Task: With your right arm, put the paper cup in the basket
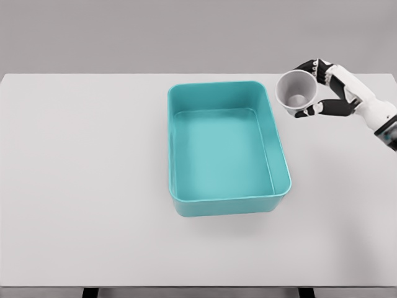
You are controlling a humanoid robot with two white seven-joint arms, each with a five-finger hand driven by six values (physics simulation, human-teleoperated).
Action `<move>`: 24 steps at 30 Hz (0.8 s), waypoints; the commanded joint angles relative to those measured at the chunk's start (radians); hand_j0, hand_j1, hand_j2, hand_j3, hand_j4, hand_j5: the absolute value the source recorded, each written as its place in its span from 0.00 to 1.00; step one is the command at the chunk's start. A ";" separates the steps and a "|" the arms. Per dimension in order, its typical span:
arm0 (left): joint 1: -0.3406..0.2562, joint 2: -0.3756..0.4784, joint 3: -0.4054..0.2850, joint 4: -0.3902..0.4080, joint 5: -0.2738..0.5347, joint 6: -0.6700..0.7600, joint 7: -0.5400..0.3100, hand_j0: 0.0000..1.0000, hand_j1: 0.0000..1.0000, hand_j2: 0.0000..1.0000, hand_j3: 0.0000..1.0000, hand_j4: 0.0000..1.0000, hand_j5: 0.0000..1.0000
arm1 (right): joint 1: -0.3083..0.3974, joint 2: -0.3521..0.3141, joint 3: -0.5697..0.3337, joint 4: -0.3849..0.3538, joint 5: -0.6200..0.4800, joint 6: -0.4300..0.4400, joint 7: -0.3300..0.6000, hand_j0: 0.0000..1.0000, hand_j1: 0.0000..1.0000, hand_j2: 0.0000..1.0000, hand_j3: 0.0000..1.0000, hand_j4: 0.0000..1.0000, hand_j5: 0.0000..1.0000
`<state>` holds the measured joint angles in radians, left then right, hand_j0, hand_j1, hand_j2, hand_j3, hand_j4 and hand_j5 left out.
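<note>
My right robot hand [322,87] gripped the paper cup [298,93], tipped mouth toward me, just right of the basket [282,161] at its far corner. Released there, it would probably strike the rim and roll across the tabletop [80,186].

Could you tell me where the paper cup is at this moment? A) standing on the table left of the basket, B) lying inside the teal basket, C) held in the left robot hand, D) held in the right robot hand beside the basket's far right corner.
D: the right robot hand grips the paper cup just off the far right corner of the basket.
</note>
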<state>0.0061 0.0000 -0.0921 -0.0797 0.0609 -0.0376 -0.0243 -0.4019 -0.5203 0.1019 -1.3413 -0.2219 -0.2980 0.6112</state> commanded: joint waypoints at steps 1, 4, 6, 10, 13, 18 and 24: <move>0.000 0.000 0.000 0.000 0.000 -0.001 0.000 1.00 1.00 1.00 1.00 1.00 1.00 | 0.000 -0.001 0.001 -0.044 0.035 -0.001 0.000 0.48 0.48 0.48 0.48 0.48 0.48; 0.000 0.000 0.000 0.000 0.000 0.001 0.000 1.00 1.00 1.00 1.00 1.00 1.00 | -0.002 -0.001 0.001 -0.061 0.045 -0.018 0.000 0.48 0.48 0.48 0.48 0.48 0.48; 0.000 0.000 0.000 0.000 0.000 -0.001 0.000 1.00 1.00 1.00 1.00 1.00 1.00 | -0.002 0.000 0.002 -0.075 0.076 -0.021 0.000 0.48 0.48 0.48 0.48 0.48 0.48; 0.000 0.000 0.000 0.000 0.000 -0.001 0.000 1.00 1.00 1.00 1.00 1.00 1.00 | -0.002 0.002 0.006 -0.110 0.113 -0.036 0.000 0.48 0.48 0.48 0.48 0.48 0.48; 0.000 0.000 0.000 0.000 0.000 -0.001 0.000 1.00 1.00 1.00 1.00 1.00 1.00 | -0.003 0.002 0.028 -0.127 0.133 -0.062 0.000 0.48 0.48 0.48 0.48 0.48 0.48; 0.000 0.000 0.000 0.000 0.000 -0.001 0.000 1.00 1.00 1.00 1.00 1.00 1.00 | -0.003 0.002 0.050 -0.191 0.185 -0.092 0.000 0.47 0.47 0.47 0.47 0.47 0.47; 0.000 0.000 0.000 0.000 0.000 -0.001 0.000 1.00 1.00 1.00 1.00 1.00 1.00 | -0.006 0.011 0.101 -0.225 0.243 -0.150 0.000 0.47 0.47 0.47 0.47 0.47 0.47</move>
<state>0.0061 0.0000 -0.0921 -0.0797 0.0609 -0.0374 -0.0244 -0.4142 -0.5115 0.1859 -1.5541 0.0082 -0.4305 0.6114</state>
